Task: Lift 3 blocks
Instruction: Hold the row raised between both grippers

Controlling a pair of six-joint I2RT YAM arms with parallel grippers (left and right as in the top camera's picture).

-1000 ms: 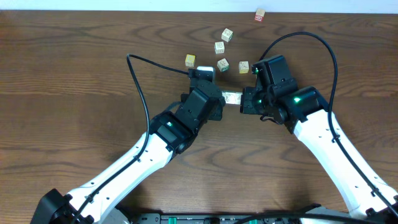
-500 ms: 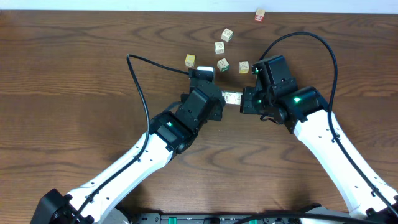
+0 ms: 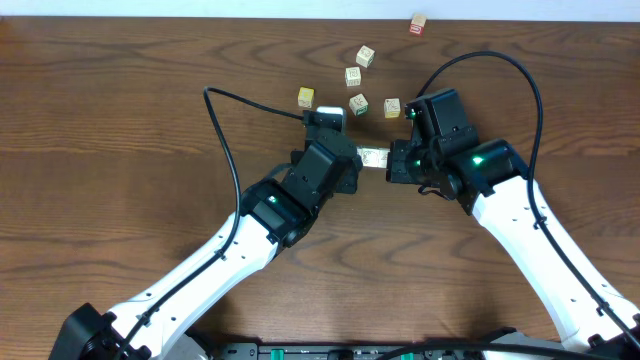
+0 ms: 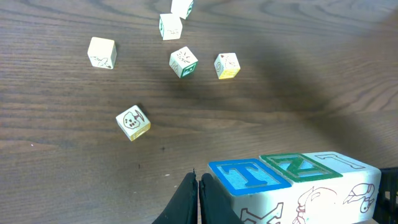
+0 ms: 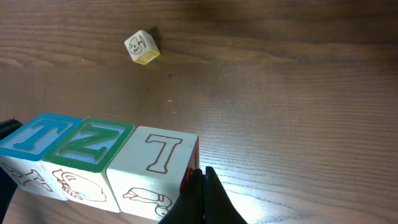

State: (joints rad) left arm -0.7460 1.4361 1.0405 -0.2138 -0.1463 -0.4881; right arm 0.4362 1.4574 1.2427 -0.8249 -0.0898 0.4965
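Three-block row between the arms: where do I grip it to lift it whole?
By its two end faces, pressing inward along the row: left gripper on the blue-T end, right gripper on the red-T end. It looks like separate pieces merely abutting, so only end pressure holds it together.

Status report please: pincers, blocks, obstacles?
Left pincer shut, right pincer shut. Three-block row pressed between their tips. Loose cubes lie apart, not blocking.

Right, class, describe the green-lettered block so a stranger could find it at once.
Above the wooden table, the left gripper and right gripper press a row of three blocks between them. It is the middle block: green Z on top, flanked by a blue-T block and a red-T block.
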